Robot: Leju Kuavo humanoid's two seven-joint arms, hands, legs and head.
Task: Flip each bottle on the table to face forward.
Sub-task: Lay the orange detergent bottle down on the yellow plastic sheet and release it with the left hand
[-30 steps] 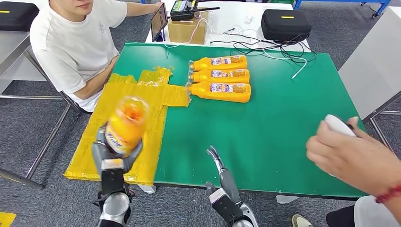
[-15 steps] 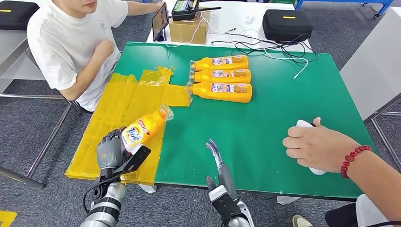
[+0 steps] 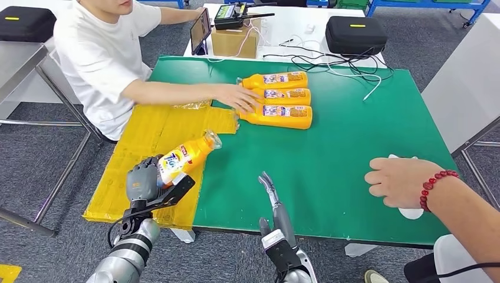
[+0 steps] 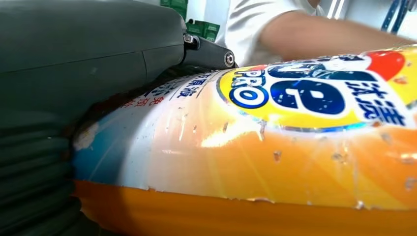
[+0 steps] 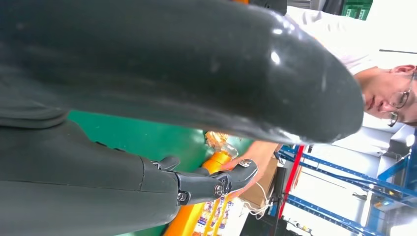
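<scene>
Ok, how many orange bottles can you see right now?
4. Three lie side by side on the green table: far bottle, middle bottle and near bottle, with a person's hand at their caps. The fourth bottle is held by the left robot hand.

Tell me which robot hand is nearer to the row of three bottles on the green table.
Right. The right hand hovers open at the table's near edge, below the three bottles. The left hand holds another bottle over the yellow sheet, farther off to the side.

green table bears three orange bottles and yellow sheeting.
</scene>
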